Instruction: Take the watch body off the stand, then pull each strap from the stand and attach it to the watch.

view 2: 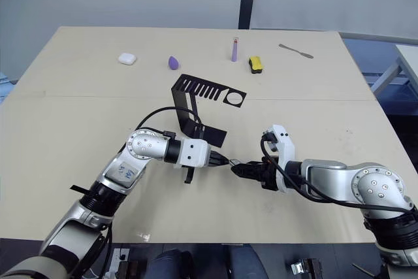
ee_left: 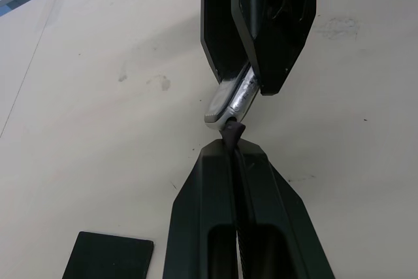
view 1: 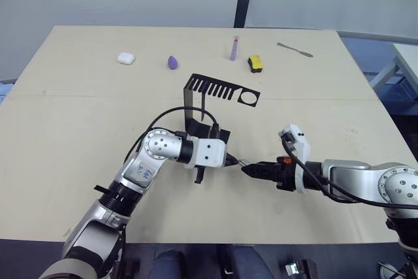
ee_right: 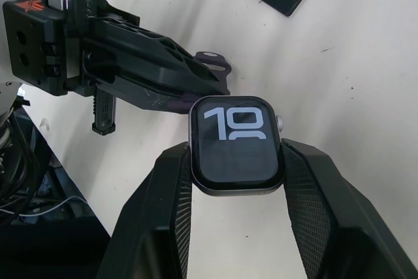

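My right gripper (ee_right: 236,161) is shut on the watch body (ee_right: 236,145), a silver-rimmed case with a black screen showing light digits. My left gripper (ee_left: 232,151) is shut on a dark purple strap (ee_left: 232,134), whose tip touches the watch body's (ee_left: 228,99) upper edge. The two grippers meet tip to tip just above the table, in front of the stand (view 1: 222,88). The black stand rests mid-table behind my left gripper (view 1: 230,160). A thin dark strip (view 1: 209,106) hangs from its comb arm; whether it is a strap I cannot tell.
Along the far side of the table lie a white case (view 1: 126,58), a purple egg-shaped piece (view 1: 172,62), an upright lilac tube (view 1: 234,49), a yellow-and-black block (view 1: 255,63) and a grey flat tool (view 1: 295,49).
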